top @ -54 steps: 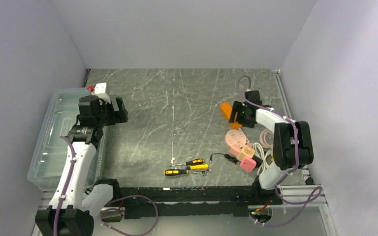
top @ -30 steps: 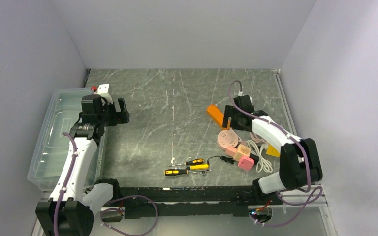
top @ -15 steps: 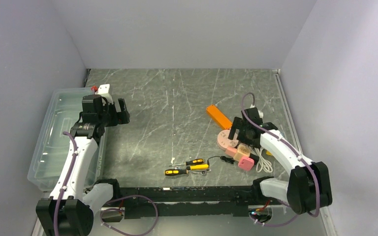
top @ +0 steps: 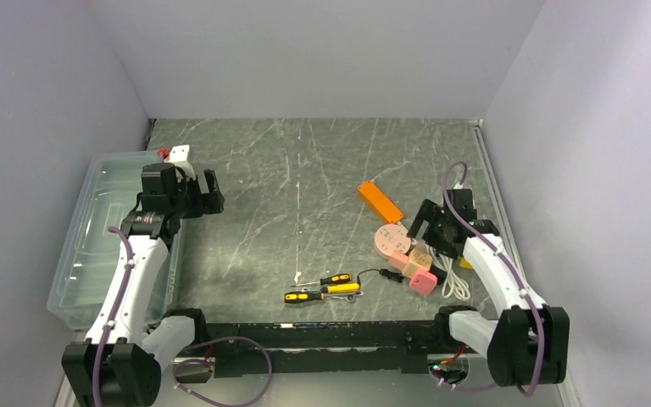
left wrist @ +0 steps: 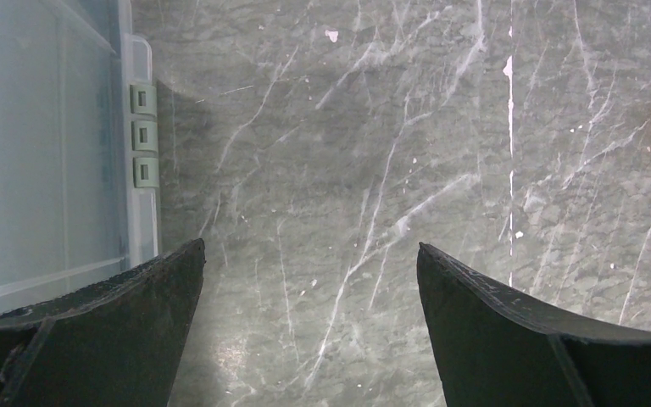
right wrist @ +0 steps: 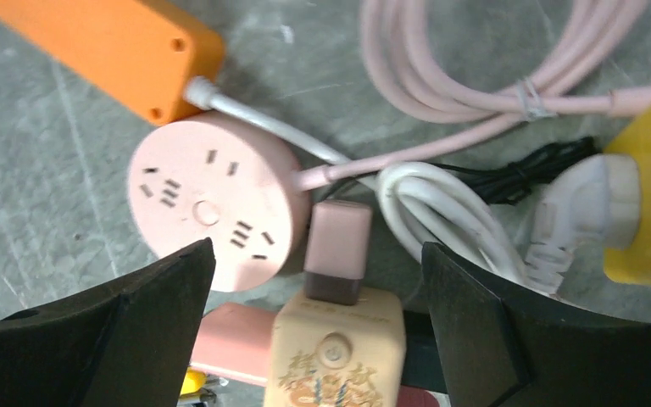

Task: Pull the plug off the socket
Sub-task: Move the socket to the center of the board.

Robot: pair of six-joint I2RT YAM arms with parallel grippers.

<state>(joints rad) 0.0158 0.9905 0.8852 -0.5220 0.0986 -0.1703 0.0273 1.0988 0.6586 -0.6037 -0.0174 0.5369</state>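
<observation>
Right claw (top: 425, 224) beside round pink socket (top: 387, 238), orange power strip (top: 380, 202), three screwdrivers (top: 337, 289)

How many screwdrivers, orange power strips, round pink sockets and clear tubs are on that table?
Screwdrivers: 3
Orange power strip: 1
Round pink socket: 1
Clear tub: 1
Total: 6

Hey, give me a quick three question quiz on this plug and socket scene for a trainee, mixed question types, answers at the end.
1. True or false: the left pincer and the right pincer both stand open.
2. The pink plug is plugged into which item? A. round pink socket B. cream cube socket C. orange strip
3. What colour is the block that the white plug goes into?
Key: 1 true; 2 B; 3 yellow.
</observation>
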